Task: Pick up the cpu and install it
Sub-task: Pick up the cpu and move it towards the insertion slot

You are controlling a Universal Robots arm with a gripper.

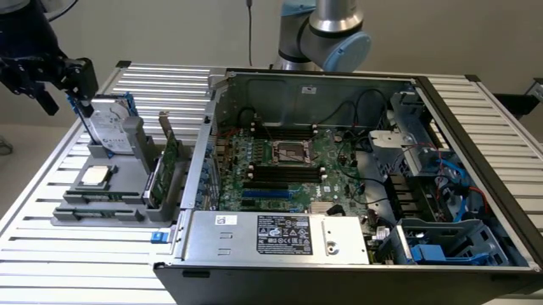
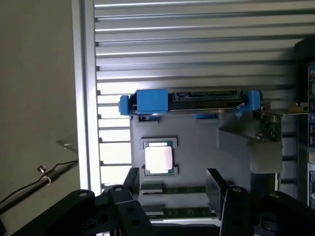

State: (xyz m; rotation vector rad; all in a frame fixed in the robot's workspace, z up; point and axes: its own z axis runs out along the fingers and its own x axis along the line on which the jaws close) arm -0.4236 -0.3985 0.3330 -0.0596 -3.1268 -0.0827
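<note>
The cpu (image 1: 95,176) is a small square chip with a pale silver top. It lies flat in a grey parts holder (image 1: 110,203) on the slatted table, at the exterior view's left. In the wrist view the cpu (image 2: 158,158) shines bright between and beyond the two black fingers (image 2: 216,183). My gripper (image 1: 66,96) hangs open and holds nothing, well above the holder and beside the upright hard drive (image 1: 110,124). The bare cpu socket (image 1: 288,152) sits in the middle of the motherboard inside the open computer case (image 1: 357,82).
The silver hard drive with its blue bracket (image 2: 192,101) stands just beyond the cpu. A green circuit card stands upright in the holder's right side, next to the case wall. Cables, a power supply (image 1: 280,234) and drive cages crowd the case around the motherboard.
</note>
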